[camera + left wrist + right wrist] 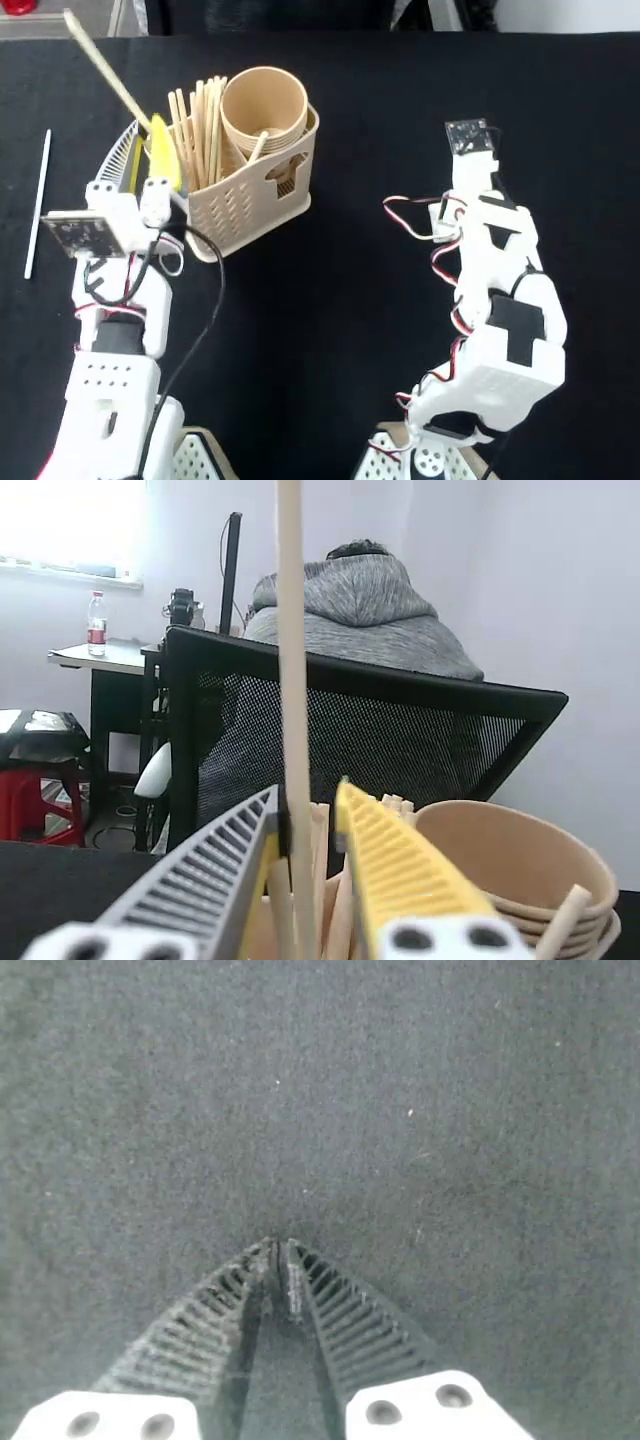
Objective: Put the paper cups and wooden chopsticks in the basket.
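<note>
Basket (255, 205) left of centre, already holding stacked paper cups (262, 100) and a bundle of chopsticks (200, 120). Left gripper (305, 798) just left of it, clamped on one more chopstick (105, 65), tilted up, not yet in. Right gripper (278, 1260) pinched together, holding nothing, over bare table (350, 120) at right. Thin white stick (37, 205) lying far left, possibly still to collect.

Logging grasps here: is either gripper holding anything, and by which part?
The left gripper clamps one wooden chopstick low on its shaft, with most of its length sticking out beyond the jaws. The right gripper is shut on nothing.
</note>
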Tool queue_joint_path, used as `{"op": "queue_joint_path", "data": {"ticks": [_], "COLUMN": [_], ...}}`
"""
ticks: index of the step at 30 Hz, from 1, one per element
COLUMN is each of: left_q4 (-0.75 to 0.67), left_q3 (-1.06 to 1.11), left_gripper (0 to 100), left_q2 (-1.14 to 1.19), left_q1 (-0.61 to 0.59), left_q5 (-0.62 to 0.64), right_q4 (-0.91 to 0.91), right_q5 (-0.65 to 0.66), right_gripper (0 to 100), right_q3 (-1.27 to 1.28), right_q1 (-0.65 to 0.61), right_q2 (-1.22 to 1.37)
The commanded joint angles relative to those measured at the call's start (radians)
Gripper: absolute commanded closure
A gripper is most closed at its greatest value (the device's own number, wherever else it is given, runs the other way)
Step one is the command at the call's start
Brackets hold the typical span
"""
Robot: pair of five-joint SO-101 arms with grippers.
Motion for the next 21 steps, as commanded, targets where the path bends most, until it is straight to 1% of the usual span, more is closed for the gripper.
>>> {"op": "queue_joint_path", "data": {"ticks": [1, 3, 5, 7, 9, 12, 15, 17, 19, 21], "left_q4": [0.198, 0.356, 0.508, 0.621, 0.704, 0.802, 0.907, 0.971, 1.019, 1.056], "left_q3": [-0.062, -0.143, -0.231, -0.321, -0.417, -0.562, -0.685, -0.751, -0.808, -0.855], "left_gripper": [84, 84, 84, 84, 84, 84, 84, 84, 84, 84], "left_q2": [-0.075, -0.132, -0.184, -0.224, -0.256, -0.262, -0.213, -0.140, -0.029, 0.109], "left_q1": [0.018, 0.015, 0.013, 0.012, -0.035, -0.183, -0.397, -0.529, -0.628, -0.670], "left_q5": [0.035, 0.055, 0.049, 0.038, 0.048, 0.048, 0.043, 0.038, -0.012, -0.092], "right_q4": [-0.011, -0.011, -0.011, -0.011, -0.011, -0.011, -0.011, -0.011, -0.011, -0.011], "right_q5": [0.011, 0.011, 0.011, 0.011, 0.011, 0.011, 0.011, 0.011, 0.011, 0.011], "right_gripper": [98.5, 98.5, 98.5, 98.5, 98.5, 98.5, 98.5, 98.5, 98.5, 98.5], "right_q3": [-0.002, -0.002, -0.002, -0.002, -0.002, -0.002, -0.002, -0.002, -0.002, -0.002], "right_q1": [0.003, 0.003, 0.003, 0.003, 0.003, 0.005, 0.005, 0.005, 0.005, 0.005], "right_q2": [-0.059, -0.059, -0.059, -0.059, -0.059, -0.059, -0.059, -0.059, -0.059, -0.059]}}
